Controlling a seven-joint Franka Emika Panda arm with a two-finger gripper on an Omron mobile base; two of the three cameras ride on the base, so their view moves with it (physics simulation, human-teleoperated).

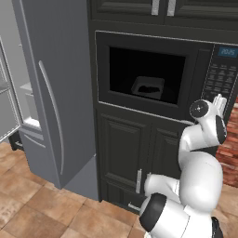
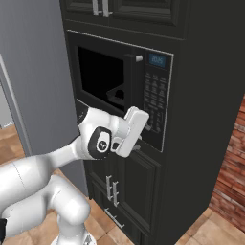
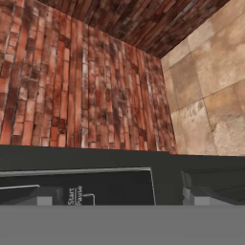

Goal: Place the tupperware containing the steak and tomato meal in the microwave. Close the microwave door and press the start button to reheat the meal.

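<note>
Right at the keypad (image 2: 154, 103) the gripper (image 2: 139, 128) is spread wide, nothing held. Tupperware (image 1: 148, 87) is seen inside the microwave (image 1: 160, 74), door shut. Start (image 3: 72, 195) could easily be missed, a neighbouring key hit instead.

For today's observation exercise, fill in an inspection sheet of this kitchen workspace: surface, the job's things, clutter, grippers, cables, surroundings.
Surface: tiled floor; no worktop seen.
Job's things: microwave built into dark cabinets, microwave door closed; tupperware visible inside through the glass, contents too dark to tell.
Clutter: nothing seen.
Grippers: gripper open, empty, at the keypad panel; the hand view shows a Start button between the fingertips.
Cables: nothing seen.
Surroundings: grey fridge left of the microwave, its door open; brick wall to the right.
</note>
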